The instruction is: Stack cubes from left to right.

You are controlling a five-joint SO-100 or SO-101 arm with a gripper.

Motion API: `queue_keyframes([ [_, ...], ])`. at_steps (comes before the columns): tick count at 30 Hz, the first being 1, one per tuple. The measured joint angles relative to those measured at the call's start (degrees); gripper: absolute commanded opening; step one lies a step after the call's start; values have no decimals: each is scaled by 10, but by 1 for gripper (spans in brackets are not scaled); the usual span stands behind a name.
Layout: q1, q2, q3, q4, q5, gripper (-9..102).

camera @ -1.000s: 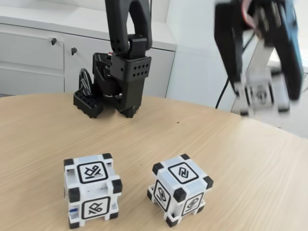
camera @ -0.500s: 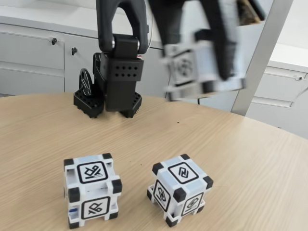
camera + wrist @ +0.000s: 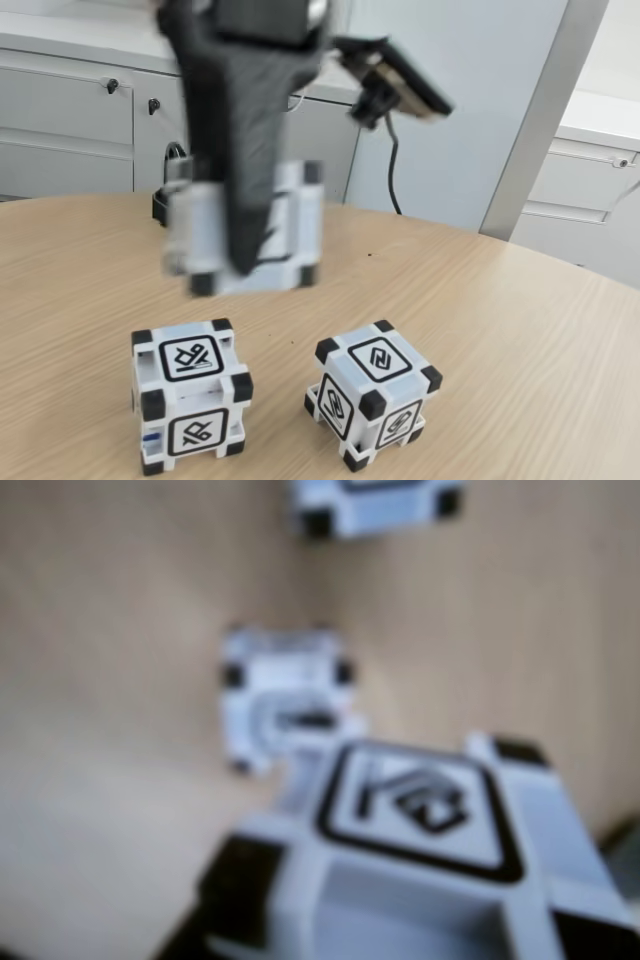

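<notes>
The gripper [image 3: 245, 262] is clenched on a cube [image 3: 285, 232], carried in the air above the left cube [image 3: 190, 395] on the worktop [image 3: 520, 330]; the right cube [image 3: 375, 392] sits just beside that one, turned at an angle. The fixed view is smeared by motion, so the main risk seems to be a fast, misaligned descent: the held cube could land off-centre, clip an edge and slide off, or knock the left cube into its neighbour. In the wrist view the held cube [image 3: 420, 870] hides part of the cube below [image 3: 285, 695], making alignment harder to judge.
</notes>
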Motion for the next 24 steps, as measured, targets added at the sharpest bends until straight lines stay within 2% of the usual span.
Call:
queue_keyframes([
  [14,34,-105,0,-1,-36,20],
  [24,36,-111,-1,-1,-51,20],
])
